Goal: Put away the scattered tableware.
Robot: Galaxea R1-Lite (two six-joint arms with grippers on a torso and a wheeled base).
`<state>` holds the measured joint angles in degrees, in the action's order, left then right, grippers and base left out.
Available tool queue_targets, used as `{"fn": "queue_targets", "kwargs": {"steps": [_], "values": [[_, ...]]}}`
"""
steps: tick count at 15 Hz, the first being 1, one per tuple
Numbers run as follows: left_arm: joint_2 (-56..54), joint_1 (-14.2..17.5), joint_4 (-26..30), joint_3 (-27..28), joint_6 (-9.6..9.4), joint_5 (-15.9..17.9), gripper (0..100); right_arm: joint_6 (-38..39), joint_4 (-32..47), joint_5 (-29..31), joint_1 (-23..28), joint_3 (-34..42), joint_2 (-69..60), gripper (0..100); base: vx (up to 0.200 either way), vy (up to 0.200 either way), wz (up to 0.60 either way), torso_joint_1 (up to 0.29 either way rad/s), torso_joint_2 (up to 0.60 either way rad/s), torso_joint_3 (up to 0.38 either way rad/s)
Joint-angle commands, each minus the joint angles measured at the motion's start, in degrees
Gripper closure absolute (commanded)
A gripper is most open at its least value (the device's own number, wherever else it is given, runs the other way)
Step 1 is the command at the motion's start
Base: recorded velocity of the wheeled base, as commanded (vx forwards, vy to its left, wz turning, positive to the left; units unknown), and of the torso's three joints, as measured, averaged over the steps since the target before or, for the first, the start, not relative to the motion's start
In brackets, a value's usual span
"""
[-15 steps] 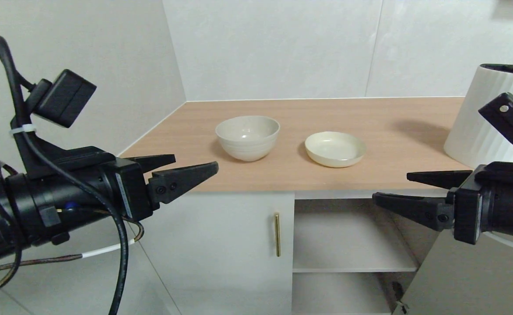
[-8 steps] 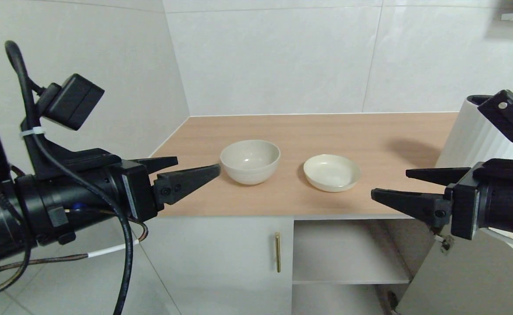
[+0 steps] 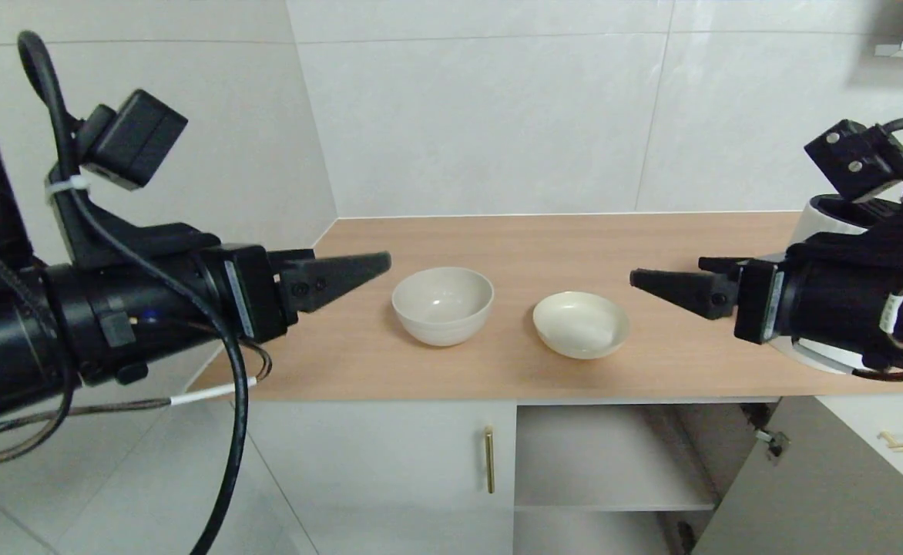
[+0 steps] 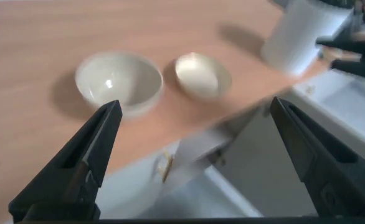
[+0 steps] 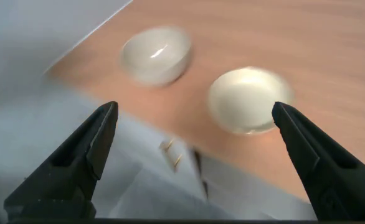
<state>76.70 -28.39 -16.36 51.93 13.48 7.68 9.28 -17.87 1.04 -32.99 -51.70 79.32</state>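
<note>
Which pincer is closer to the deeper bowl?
Left. The left pincer hovers just left of the deeper bowl; the right pincer is beyond the shallow dish, farther away.

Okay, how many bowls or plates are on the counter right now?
2. A deep bowl sits left of centre on the counter; a shallow dish lies to its right, not touching. More could be hidden in the cupboard below.

My head camera faces forward and down, close to the wooden countertop [image 3: 544,247]. My wrist cameras look down over its front edge from opposite sides; all three share the bowl [image 3: 442,304] and shallow dish [image 3: 581,324].
</note>
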Motion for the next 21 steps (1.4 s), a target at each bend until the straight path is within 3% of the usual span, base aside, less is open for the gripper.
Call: {"fn": "queue_targets", "kwargs": {"steps": [1, 3, 4, 6, 7, 9, 11, 15, 21], "values": [[6.09, 5.45, 8.80, 10.65, 2.51, -0.21, 0, 5.84, 7.59, 9.95, -0.32, -10.00, 8.13, 0, 0.000, 0.000, 0.00, 0.000, 0.00, 0.000], [11.10, 8.53, 21.11, 19.52, 4.53, -0.21, 0, 12.78, 17.26, 12.50, -0.32, -17.03, 10.15, 0, 0.000, 0.000, 0.00, 0.000, 0.00, 0.000], [14.62, 8.70, 24.71, 23.21, 7.00, -0.47, 0, 14.80, 21.12, 12.85, -0.06, -18.88, 10.68, 0, 0.000, 0.000, 0.00, 0.000, 0.00, 0.000], [21.65, 8.70, 27.43, 27.52, 9.19, -3.46, 0, 15.07, 23.41, 13.47, 1.08, -18.88, 10.85, 0, 0.000, 0.000, 0.00, 0.000, 0.00, 0.000], [23.32, 8.70, 27.43, 27.96, 9.37, -4.96, 0, 15.07, 23.67, 13.38, 1.44, -18.88, 10.85, 0, 0.000, 0.000, 0.00, 0.000, 0.00, 0.000], [29.64, 7.91, 27.43, 30.51, 9.54, -13.22, 0, 15.16, 23.85, 13.47, 1.70, -18.88, 11.29, 0, 0.000, 0.000, 0.00, 0.000, 0.00, 0.000], [32.63, 5.80, 27.43, 31.83, 9.54, -17.96, 0, 15.16, 23.85, 13.73, 1.70, -18.88, 11.73, 0, 0.000, 0.000, 0.00, 0.000, 0.00, 0.000], [37.47, 4.84, 27.43, 34.46, 9.54, -19.02, 0, 15.16, 23.85, 14.08, 1.70, -18.70, 11.91, 0, 0.000, 0.000, 0.00, 0.000, 0.00, 0.000], [42.56, 4.84, 27.35, 37.80, 11.04, -19.11, 0, 15.16, 23.67, 14.87, 1.70, -18.61, 12.43, 0, 0.000, 0.000, 0.00, 0.000, 0.00, 0.000]]}}
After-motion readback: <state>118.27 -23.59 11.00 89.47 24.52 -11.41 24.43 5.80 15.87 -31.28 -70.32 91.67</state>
